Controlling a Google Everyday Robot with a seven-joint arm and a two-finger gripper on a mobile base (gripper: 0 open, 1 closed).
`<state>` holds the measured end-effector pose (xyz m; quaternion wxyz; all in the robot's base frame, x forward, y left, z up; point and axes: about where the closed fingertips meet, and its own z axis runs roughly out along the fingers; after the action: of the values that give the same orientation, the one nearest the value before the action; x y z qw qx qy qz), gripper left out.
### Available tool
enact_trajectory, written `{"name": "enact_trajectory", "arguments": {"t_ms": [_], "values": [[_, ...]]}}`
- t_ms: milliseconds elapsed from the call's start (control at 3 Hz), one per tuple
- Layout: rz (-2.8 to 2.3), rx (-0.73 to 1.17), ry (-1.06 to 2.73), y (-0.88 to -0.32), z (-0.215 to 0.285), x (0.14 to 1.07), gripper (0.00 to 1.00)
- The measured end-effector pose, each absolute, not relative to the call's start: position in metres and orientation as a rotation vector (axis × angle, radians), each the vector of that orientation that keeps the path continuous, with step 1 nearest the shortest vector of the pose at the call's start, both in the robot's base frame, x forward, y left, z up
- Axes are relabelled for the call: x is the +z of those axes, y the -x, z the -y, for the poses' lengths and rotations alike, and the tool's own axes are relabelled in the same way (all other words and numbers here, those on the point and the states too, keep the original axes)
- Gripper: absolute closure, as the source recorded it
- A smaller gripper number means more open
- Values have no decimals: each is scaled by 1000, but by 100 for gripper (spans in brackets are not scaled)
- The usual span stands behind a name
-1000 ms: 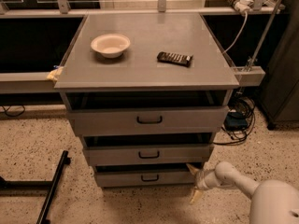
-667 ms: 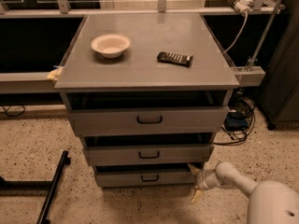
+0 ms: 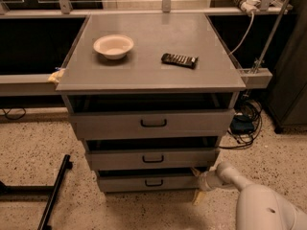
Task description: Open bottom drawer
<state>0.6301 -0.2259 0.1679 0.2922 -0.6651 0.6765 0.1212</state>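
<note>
Bottom grey flat-fronted drawer (image 3: pixel 122 183): its small dark bar handle (image 3: pixel 153 182) runs left-right, left of our gripper (image 3: pixel 196 185), which hangs spread and empty beside the drawer's right end.

The arm (image 3: pixel 261 207) behind the hand (image 3: pixel 196 184) at the bottom drawer's (image 3: pixel 148 182) right end is cropped.
</note>
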Motion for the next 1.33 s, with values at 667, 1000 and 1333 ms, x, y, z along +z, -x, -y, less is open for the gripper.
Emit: {"name": "enact_trajectory", "arguments": {"t_ms": [667,1000,1333], "values": [[-1851,361,1803,-622,224,165,0],[-1914,416,1829,-610,226,164,0],[-1964,462,1840,-599,230,166,0]]}}
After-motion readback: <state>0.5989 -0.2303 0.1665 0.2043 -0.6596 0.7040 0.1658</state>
